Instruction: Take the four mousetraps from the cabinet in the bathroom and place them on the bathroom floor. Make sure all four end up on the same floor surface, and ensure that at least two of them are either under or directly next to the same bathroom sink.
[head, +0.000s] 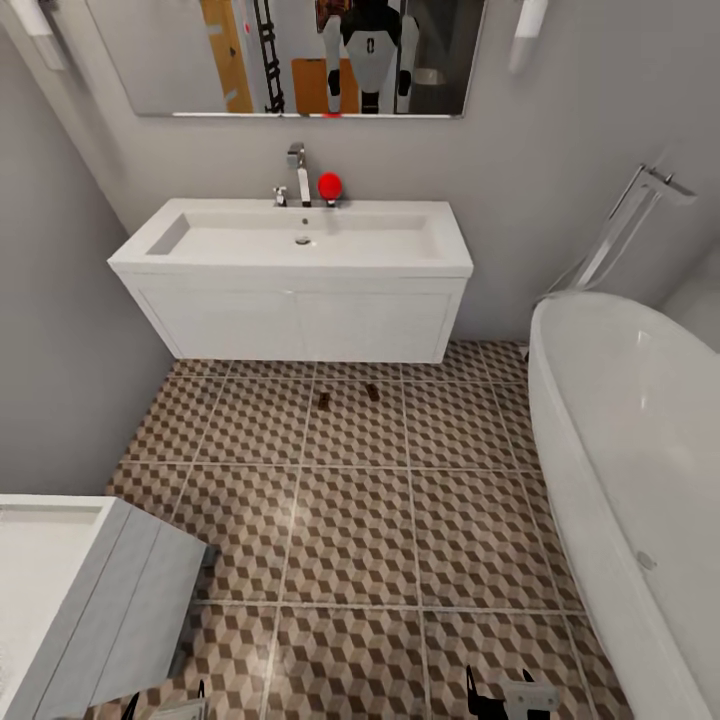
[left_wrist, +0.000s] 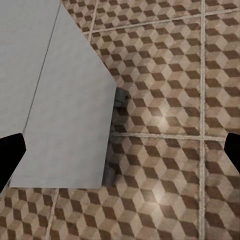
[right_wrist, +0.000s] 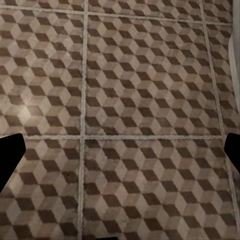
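Head view: sink (head: 300, 240) with chrome tap (head: 299, 172) sits at the far wall. Two small brown objects on the bathroom floor (head: 350, 520) just in front of the vanity, one at left (head: 323, 400), one at right (head: 372, 392). They look like mousetraps, but they're too small to confirm detail. They lie near each other, not touching, right next to the sink unit.

If those are traps, my read is two of four are placed and the "two by the same sink" condition is likely met. Two are left to fetch from the cabinet and set down on this same tiled floor.

Claws: left claw (left_wrist: 120, 155) has its fingertips at opposite edges of the left wrist view, wide apart, nothing between them, just tile and the corner of a white block (left_wrist: 60, 110). Right claw (right_wrist: 120, 155) is likewise spread and empty over bare tile. So neither is carrying anything.

Other stuff: bathtub (head: 640, 450) at right, the white block near left, mirror (head: 290, 55) above the sink, a red ball-like thing (head: 329, 185) by the tap.

Next step by my judgement: go to the cabinet for the remaining two.
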